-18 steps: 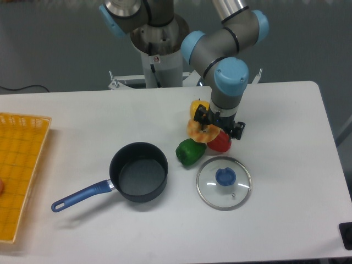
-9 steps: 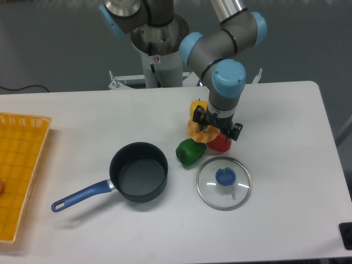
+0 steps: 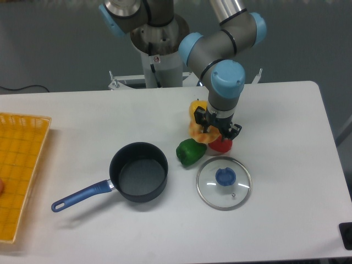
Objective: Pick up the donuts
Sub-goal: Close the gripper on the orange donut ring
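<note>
The donut (image 3: pixel 197 132) is judged to be a light, hollow toy, probably rigid plastic with a smooth and somewhat slippery skin; no fragility is expected. A hold across the ring body, one finger at the outer rim and the other at or through the centre hole, is judged the soundest. A pinch on the wavy edge alone is considered liable to slip.

The donut is seen only in part: an orange-pink body with a pale yellow scalloped edge, tilted rather than flat. Its centre hole is hidden by the gripper (image 3: pixel 215 131).

It is located near the middle of the surface (image 3: pixel 286 165), at 9 o'clock of the gripper and touching it. The yellow pepper (image 3: pixel 196 106) lies at its 12 o'clock, the red pepper (image 3: pixel 221 145) at its 4 o'clock and the green pepper (image 3: pixel 189 152) at its 7 o'clock, all close by.

The gripper is pointed straight down over the cluster. Its fingers appear closed in against the donut, but whether a firm hold is established cannot be told. Whether the donut is lifted off the surface cannot be told either.
</note>
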{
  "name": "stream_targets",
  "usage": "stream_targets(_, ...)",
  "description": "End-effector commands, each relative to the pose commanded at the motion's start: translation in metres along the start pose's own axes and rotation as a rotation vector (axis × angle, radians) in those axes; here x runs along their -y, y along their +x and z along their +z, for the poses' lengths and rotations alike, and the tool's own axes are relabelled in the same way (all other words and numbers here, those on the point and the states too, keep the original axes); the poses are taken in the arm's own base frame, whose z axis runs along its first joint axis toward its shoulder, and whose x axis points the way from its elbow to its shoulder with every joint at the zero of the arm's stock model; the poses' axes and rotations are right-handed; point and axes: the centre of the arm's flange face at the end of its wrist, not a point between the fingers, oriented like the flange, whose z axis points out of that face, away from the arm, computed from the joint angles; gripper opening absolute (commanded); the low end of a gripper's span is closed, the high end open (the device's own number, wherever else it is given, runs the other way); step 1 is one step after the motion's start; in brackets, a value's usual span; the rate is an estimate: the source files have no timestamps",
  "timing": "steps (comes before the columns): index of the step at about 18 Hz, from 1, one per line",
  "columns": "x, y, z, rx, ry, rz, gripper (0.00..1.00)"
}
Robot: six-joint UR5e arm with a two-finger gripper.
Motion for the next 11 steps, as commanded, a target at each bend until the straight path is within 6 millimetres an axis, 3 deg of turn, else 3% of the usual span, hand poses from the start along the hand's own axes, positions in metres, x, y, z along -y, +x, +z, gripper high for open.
stream_targets(6, -0.0002, 0.0003, -0.0016, 0.003, 0.001, -0.002, 0.14)
stream_targets(11, -0.0025, -0.0022, -0.0044, 0.007, 0.003, -0.005, 0.11)
